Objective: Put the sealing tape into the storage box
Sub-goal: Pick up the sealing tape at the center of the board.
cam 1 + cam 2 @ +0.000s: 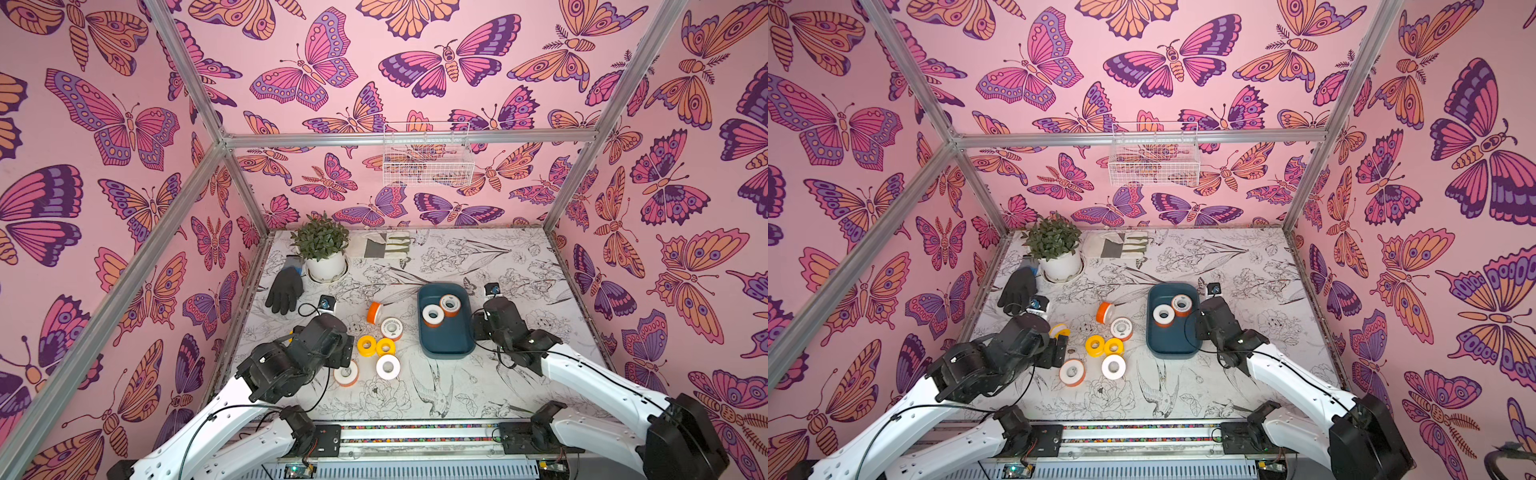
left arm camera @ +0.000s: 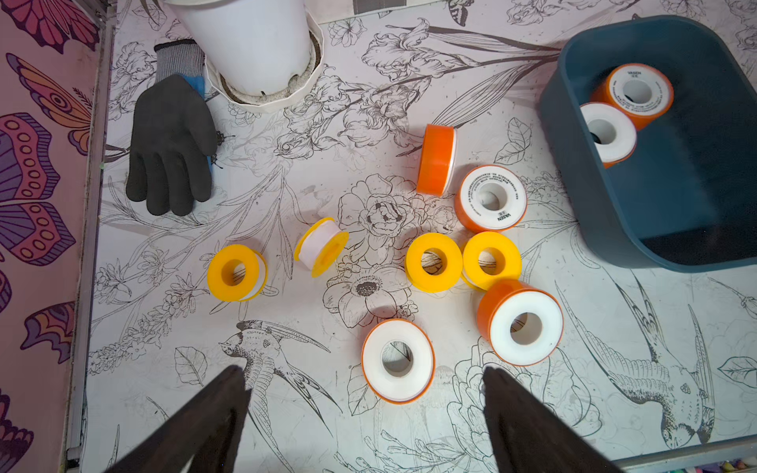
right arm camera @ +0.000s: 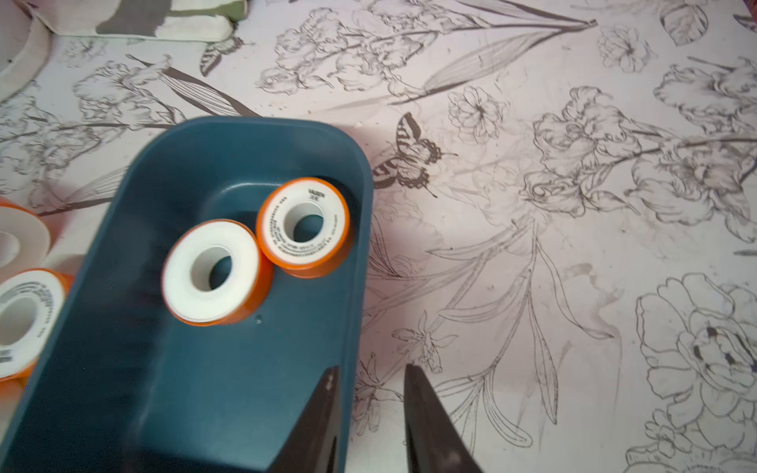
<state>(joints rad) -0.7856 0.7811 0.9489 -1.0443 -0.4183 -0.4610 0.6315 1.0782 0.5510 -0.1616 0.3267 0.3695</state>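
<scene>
The left gripper (image 2: pixel 363 370) is held wide open above the table (image 2: pixel 450 430), with nothing between its jaws. Eight rolls of sealing tape (image 2: pixel 490 198) are scattered ahead of it. White tape is wound on yellow or orange spools with centre holes. Most are laid flat, and one orange roll (image 2: pixel 436 159) is stood on edge. Further right, two orange-rimmed rolls (image 3: pixel 213 272) are laid flat, touching, in the teal storage box (image 1: pixel 446 347). The right gripper (image 3: pixel 370 379) is parted narrowly over the box's right wall, empty.
</scene>
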